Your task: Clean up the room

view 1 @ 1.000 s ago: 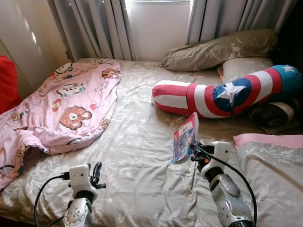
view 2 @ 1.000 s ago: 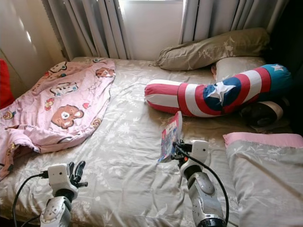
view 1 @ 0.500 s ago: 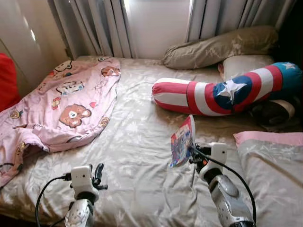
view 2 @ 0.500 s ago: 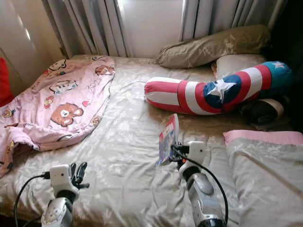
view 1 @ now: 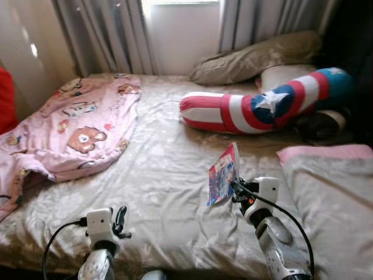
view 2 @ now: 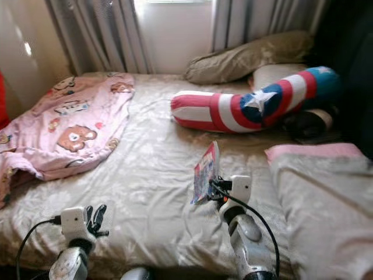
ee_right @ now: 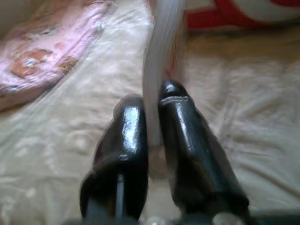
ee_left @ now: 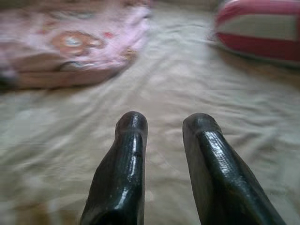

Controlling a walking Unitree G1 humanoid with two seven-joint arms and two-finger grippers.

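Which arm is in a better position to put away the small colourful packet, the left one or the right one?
The right. The right gripper already holds the packet upright above the bed sheet. The left gripper is open, holds nothing, and sits low near the bed's front edge.

Home bedroom: bed (view 1: 163, 175) with pillows (view 1: 256, 55) at 1 o'clock, pink cartoon blanket (view 1: 70, 128) at 10, curtains (view 1: 105, 35) at 12.

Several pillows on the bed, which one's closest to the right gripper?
The grey pillow with a pink edge, beside the right gripper, which is shut on a flat colourful packet. The striped star bolster and olive pillow lie farther back.
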